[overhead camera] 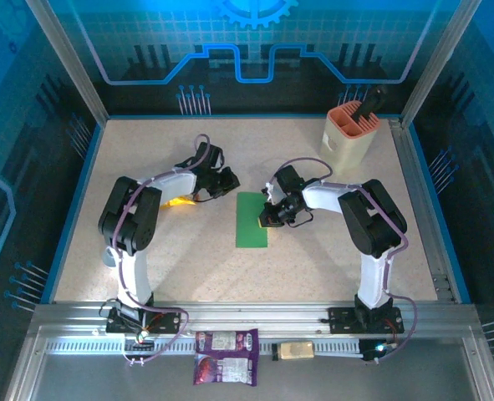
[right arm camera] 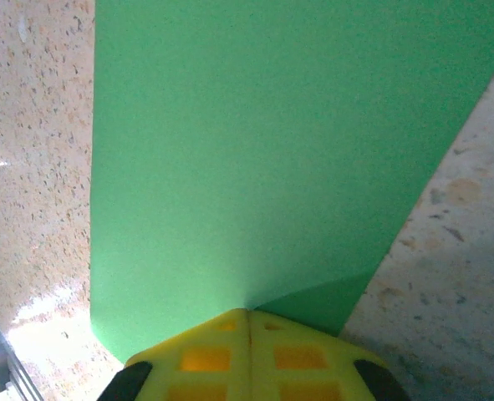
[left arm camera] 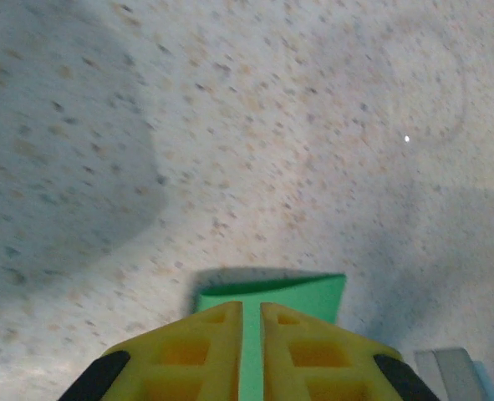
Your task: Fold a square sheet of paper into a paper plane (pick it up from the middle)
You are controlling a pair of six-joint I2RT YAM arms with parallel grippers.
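The square sheet of paper (overhead camera: 248, 224) lies folded into a tall green rectangle at the table's middle. My right gripper (overhead camera: 269, 215) is at its right edge. In the right wrist view the yellow fingers (right arm camera: 205, 359) are pressed together, the gripper (right arm camera: 248, 313) is shut on the green paper (right arm camera: 255, 150), and a darker lower flap spreads from the tips. My left gripper (overhead camera: 227, 185) is by the sheet's far left corner. In the left wrist view the gripper (left arm camera: 252, 307) has its jaws a narrow slit apart, with the green paper (left arm camera: 313, 294) showing through and beyond.
A beige holder (overhead camera: 351, 134) with an orange insert and a black tool stands at the back right. A yellow object (overhead camera: 178, 201) shows under the left forearm. A purple packet (overhead camera: 226, 344) and a tan one (overhead camera: 297, 349) lie on the front rail.
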